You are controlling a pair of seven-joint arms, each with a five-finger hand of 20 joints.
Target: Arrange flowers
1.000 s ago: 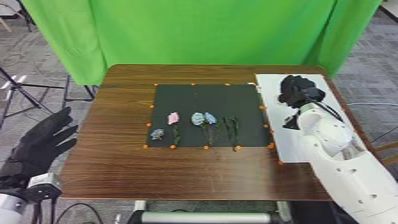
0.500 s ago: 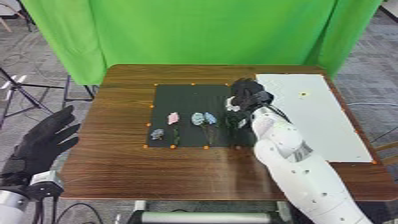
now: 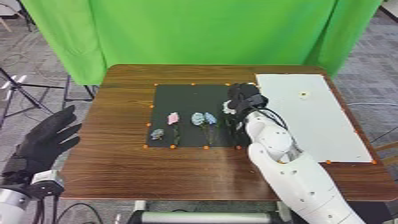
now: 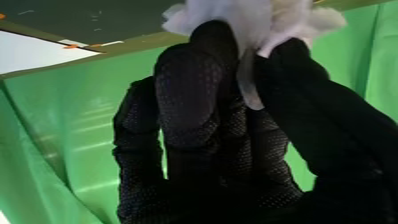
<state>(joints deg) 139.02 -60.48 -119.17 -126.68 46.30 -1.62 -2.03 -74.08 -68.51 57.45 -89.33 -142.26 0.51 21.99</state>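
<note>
Over the right edge of the dark mat (image 3: 191,100) is my right hand (image 3: 244,95), pinching a white flower (image 3: 229,106). Up close in the right wrist view, the thumb and fingers of my right hand (image 4: 200,100) grip the white petals (image 4: 258,20). A pink flower (image 3: 173,118), two light blue flowers (image 3: 198,118) and a small bluish flower (image 3: 157,134) lie on the mat's lower part. Green stems by the mat's right side are partly hidden by the right arm. My left hand (image 3: 44,135) is held off the table's left edge, its fingers straight and spread.
A white sheet (image 3: 315,115) covers the table's right side, with a small yellow-centred flower (image 3: 304,94) on it. Orange markers line the mat and sheet. Brown wood (image 3: 160,172) surrounds the mat, and a green curtain (image 3: 213,30) hangs behind the table.
My right hand has moved left from the white sheet to the mat with the white flower, uncovering the small flower on the sheet. The left hand has barely moved.
</note>
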